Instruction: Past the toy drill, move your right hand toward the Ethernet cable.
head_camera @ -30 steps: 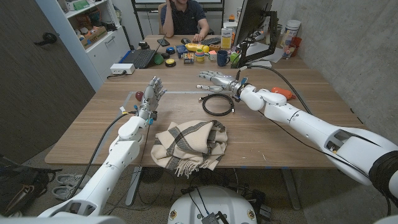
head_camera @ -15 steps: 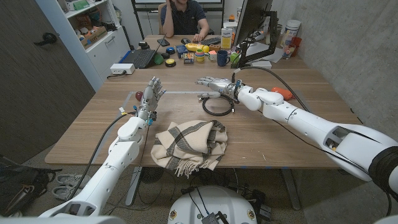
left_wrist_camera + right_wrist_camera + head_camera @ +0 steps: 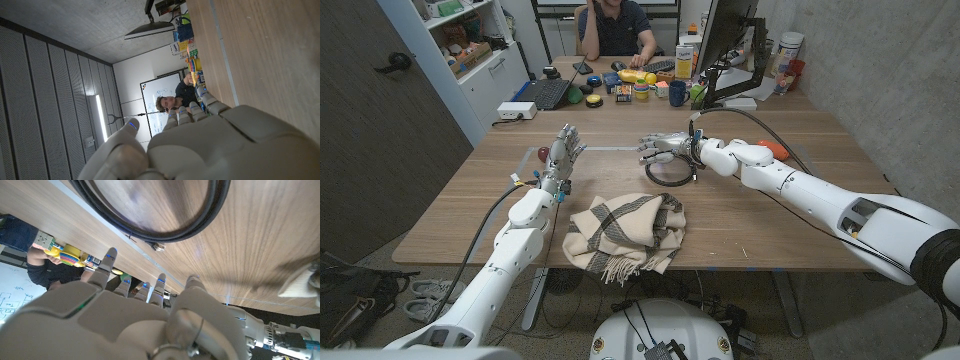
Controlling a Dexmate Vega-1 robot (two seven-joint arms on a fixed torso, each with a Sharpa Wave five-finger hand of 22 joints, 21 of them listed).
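Most of the reach is judged to be done: the right hand [image 3: 663, 146] is held over the far rim of the Ethernet cable [image 3: 670, 170], with the toy drill [image 3: 772, 150] lying behind its forearm, toward the robot's right. What is left seems small, at most a short lowering or closing-in on the coil, since no contact between fingers and cable can be made out. The right hand's fingers [image 3: 158, 285] are seen apart and lightly extended, with nothing held between them.

The Ethernet cable is found on the wooden surface [image 3: 770, 215], near the middle and a little to the robot's right, wound into a round black loop. In the right wrist view the cable [image 3: 150, 220] is shown as a smooth, glossy, thick cord with a small plug end [image 3: 159, 246] lying on the wood grain. The toy drill is seen as a small orange shape; its details cannot be told.

The left hand [image 3: 563, 148] is held upright on the robot's left, fingers spread and empty, with a small dark red object [image 3: 543, 154] just beside it. A soft checked cloth [image 3: 625, 232] with a fringed edge is bunched on the near part of the surface.
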